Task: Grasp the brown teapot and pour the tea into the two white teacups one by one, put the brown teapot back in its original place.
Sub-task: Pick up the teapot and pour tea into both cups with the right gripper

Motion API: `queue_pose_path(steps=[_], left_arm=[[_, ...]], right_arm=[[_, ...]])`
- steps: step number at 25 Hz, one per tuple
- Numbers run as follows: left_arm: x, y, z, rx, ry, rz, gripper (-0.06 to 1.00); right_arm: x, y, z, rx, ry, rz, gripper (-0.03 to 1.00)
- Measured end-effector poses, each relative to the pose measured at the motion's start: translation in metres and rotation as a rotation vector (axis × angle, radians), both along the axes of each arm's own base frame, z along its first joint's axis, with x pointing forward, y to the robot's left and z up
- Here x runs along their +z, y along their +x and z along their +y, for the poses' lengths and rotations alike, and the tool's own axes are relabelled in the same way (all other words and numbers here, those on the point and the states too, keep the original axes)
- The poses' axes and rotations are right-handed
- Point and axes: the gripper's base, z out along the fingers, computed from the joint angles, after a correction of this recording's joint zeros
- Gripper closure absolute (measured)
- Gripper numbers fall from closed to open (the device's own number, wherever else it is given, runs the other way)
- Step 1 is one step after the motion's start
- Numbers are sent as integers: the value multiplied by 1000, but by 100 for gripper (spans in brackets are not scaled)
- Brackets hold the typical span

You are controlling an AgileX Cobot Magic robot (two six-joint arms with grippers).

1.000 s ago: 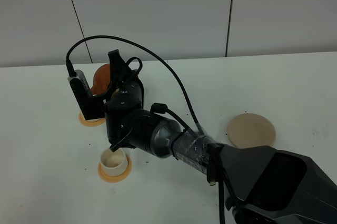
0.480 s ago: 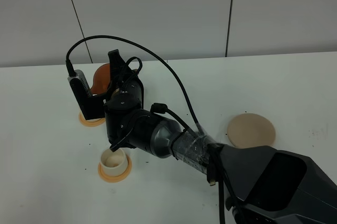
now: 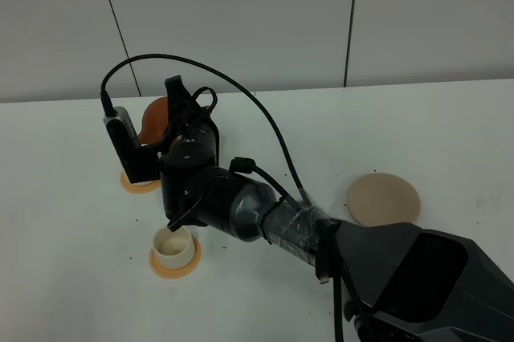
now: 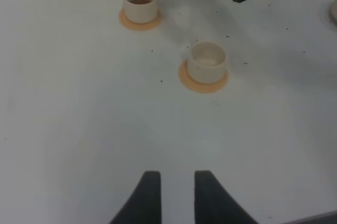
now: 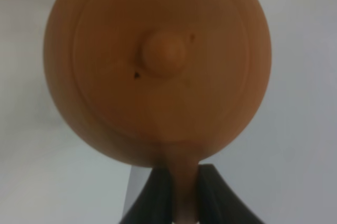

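**Desk:** Item one, brown teapot. Location?

**Operator:** I have the brown teapot in the air above the far teacup, on the left side of the table. In the left wrist view a thin brown stream runs from its spout into that cup, which shows brown liquid inside.

**Desk:** Held by?

**Operator:** My right gripper, reached across the middle and clamped on the pot's loop handle. The lid knob faces its camera.

**Desk:** Item two, near teacup?

**Operator:** The near teacup is upright on its orange-tan saucer and pale inside. It stands apart from the far one.

**Desk:** Left gripper?

**Operator:** My left gripper has its jaws parted with nothing between them. It hangs over the table, well short of both cups.

**Desk:** Item three, coaster?

**Operator:** The round beige coaster lies flat on the right side, well apart from the pot.
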Motion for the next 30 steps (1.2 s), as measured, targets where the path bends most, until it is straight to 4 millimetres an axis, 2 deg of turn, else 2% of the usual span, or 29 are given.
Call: queue_pose_path(steps=[30], left_arm=[[0,0,0,0,0,0,72]], right_arm=[[-5,1,-3,-33,60,79,87]])
